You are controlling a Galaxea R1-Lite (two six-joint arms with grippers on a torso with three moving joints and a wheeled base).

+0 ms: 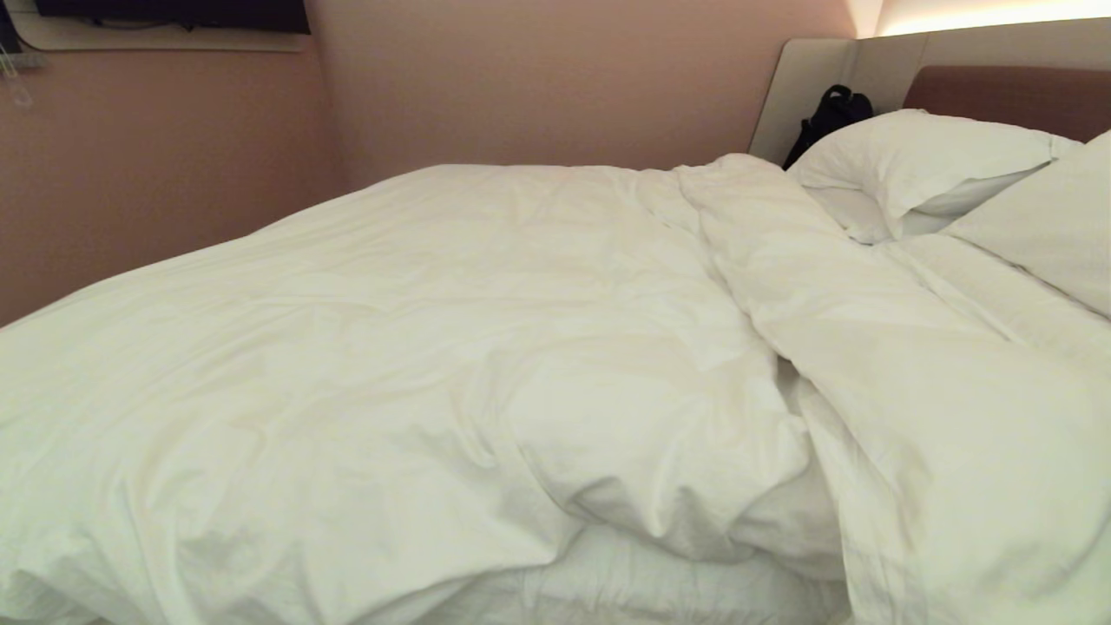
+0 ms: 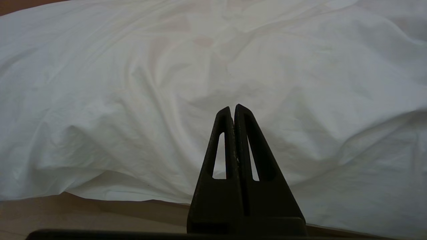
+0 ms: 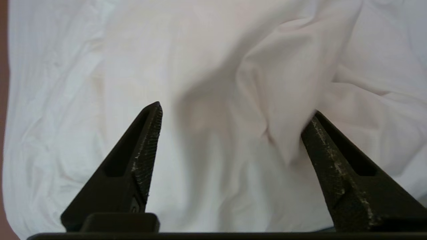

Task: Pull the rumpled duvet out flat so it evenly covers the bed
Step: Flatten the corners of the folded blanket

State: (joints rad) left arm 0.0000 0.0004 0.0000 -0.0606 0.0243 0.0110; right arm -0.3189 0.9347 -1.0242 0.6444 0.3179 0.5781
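Now duvet (image 3: 213, 66) btwn right jaws (wide apart)

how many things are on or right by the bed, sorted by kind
duvet: 1
pillows: 2 (one near the headboard, one at the right edge of the head view)
black bag behind the pillows: 1
bed, told by its headboard: 1
total: 5

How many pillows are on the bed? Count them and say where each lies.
2. One pillow lies at the head of the bed, by the headboard; the other pillow is nearer, cut off by the right edge. The duvet may hide more.
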